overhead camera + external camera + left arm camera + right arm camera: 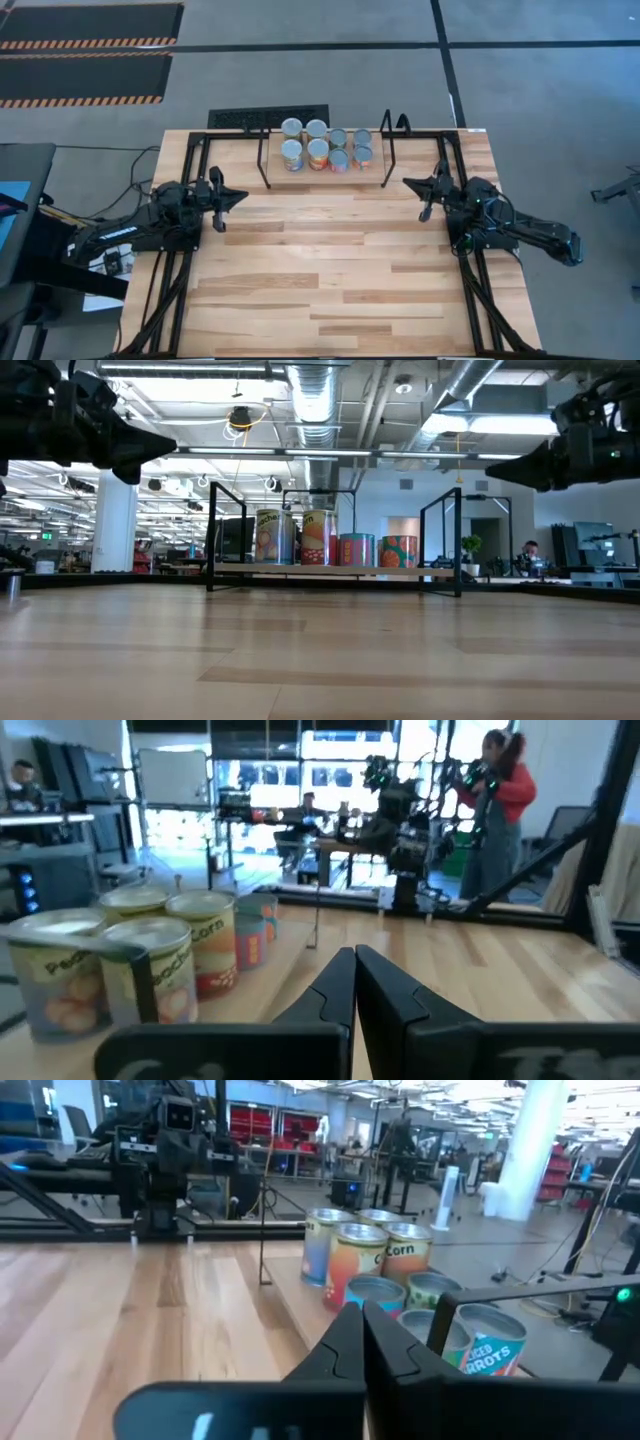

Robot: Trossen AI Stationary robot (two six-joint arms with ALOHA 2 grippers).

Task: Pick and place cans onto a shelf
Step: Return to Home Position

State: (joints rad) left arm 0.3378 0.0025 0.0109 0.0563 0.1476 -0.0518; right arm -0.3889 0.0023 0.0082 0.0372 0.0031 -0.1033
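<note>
The cans (pixel 327 146) stand in two rows of four on the shelf (pixel 322 180), at the far edge of the bench (pixel 330 290), midway between the arms. A black slotted panel (pixel 267 117) lies just behind the shelf. The left tool (pixel 242 197) and right tool (pixel 408 182) hover above the bench on either side, well apart from the shelf. Each has its fingers pressed together, holding nothing. Beyond the bench stands a person in a red top (pixel 500 790).

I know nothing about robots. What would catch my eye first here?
Eight cans stand packed in two rows on the small shelf at the table's far edge. Two dark arms flank it, the left gripper and the right gripper both shut, empty and raised above the wood, tips pointing inward.
</note>
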